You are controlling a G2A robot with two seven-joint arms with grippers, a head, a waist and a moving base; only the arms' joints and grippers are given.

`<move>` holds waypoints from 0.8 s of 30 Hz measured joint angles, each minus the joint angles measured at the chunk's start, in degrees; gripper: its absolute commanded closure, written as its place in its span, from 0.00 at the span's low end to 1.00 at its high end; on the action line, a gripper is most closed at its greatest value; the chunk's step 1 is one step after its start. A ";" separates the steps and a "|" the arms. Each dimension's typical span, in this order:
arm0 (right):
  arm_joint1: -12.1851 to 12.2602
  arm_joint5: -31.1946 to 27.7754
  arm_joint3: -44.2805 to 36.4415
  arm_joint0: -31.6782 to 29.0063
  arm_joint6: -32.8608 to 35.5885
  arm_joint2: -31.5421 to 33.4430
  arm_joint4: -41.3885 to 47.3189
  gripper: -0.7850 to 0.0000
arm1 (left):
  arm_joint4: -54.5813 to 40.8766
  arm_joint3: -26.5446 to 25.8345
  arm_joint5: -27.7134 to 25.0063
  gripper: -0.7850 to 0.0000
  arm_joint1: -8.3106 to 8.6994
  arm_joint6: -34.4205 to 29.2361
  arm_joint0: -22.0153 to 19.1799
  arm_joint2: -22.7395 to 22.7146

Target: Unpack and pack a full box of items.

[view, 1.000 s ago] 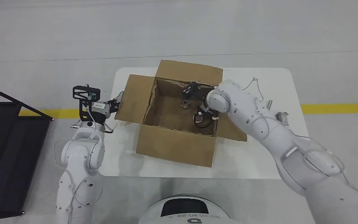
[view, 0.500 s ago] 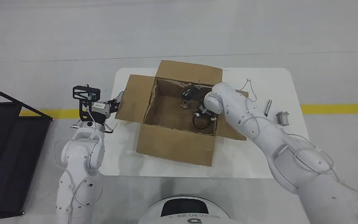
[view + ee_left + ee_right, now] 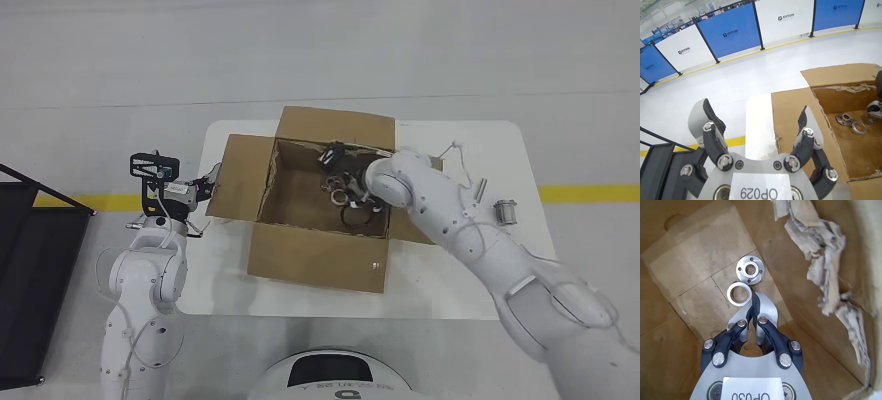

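An open cardboard box (image 3: 310, 262) stands mid-table. On its floor lie a metal flange with bolt holes (image 3: 750, 271) and a plain metal ring (image 3: 738, 293); both also show in the left wrist view, the flange (image 3: 843, 119) beside the ring (image 3: 859, 127). My right gripper (image 3: 754, 297) is down inside the box, shut, its tips just beside the plain ring, with nothing visible between them. In the top view the right gripper (image 3: 345, 188) sits near the right wall, a dark loop (image 3: 352, 214) beside it. My left gripper (image 3: 755, 103) hangs open and empty outside the box's left flap (image 3: 238, 178).
On the white table (image 3: 480, 290) right of the box lie a short metal cylinder (image 3: 507, 211), a thin rod (image 3: 479, 187) and a wire (image 3: 452, 155). Torn paper tape (image 3: 821, 256) hangs on the box's inner wall. A black rack (image 3: 30, 270) stands left of the table.
My right arm has shifted inside the box, with its elbow swinging outward and the gripper now over the metal rings. The left arm has not moved.
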 measured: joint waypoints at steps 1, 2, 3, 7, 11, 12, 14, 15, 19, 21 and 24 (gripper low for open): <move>0.64 0.01 -1.83 -1.12 0.64 1.01 -0.60 1.00 | 0.00 0.00 0.00 0.00 0.00 0.00 0.00 0.00; 1.42 0.04 -4.08 -2.57 1.55 2.28 -1.38 1.00 | 0.00 0.00 0.00 0.00 0.00 0.00 0.00 0.00; 1.93 0.11 -5.59 -3.59 2.19 3.14 -1.98 0.93 | 0.00 0.00 0.00 0.00 0.00 0.00 0.00 0.00; 3.31 1.17 -9.66 -7.02 4.08 5.70 -4.37 0.65 | 0.00 0.00 0.00 0.00 0.00 0.00 0.00 0.00; 3.43 2.33 -9.53 -7.89 5.71 6.20 -5.90 0.60 | 0.00 0.00 0.00 0.00 0.00 0.00 0.00 0.00; 3.31 2.53 -9.27 -7.81 6.02 5.98 -6.27 0.59 | 0.00 0.00 0.00 0.00 0.00 0.00 0.00 0.00; 2.89 2.97 -8.28 -7.42 6.48 5.21 -7.01 0.58 | 0.00 0.00 0.00 0.00 0.00 0.00 0.00 0.00; 2.66 3.39 -7.66 -7.13 6.61 4.80 -7.49 0.57 | 0.00 0.00 0.00 0.00 0.00 0.00 0.00 0.00; 1.33 5.93 -4.83 -5.66 6.73 2.62 -9.64 0.58 | 0.00 0.00 0.00 0.00 0.00 0.00 0.00 0.00; 0.51 7.18 -3.18 -4.74 6.75 1.44 -10.67 0.57 | 0.00 0.00 0.00 0.00 0.00 0.00 0.00 0.00; -0.67 8.52 -1.03 -3.61 6.72 -0.13 -11.66 0.57 | 0.00 0.00 0.00 0.00 0.00 0.00 0.00 0.00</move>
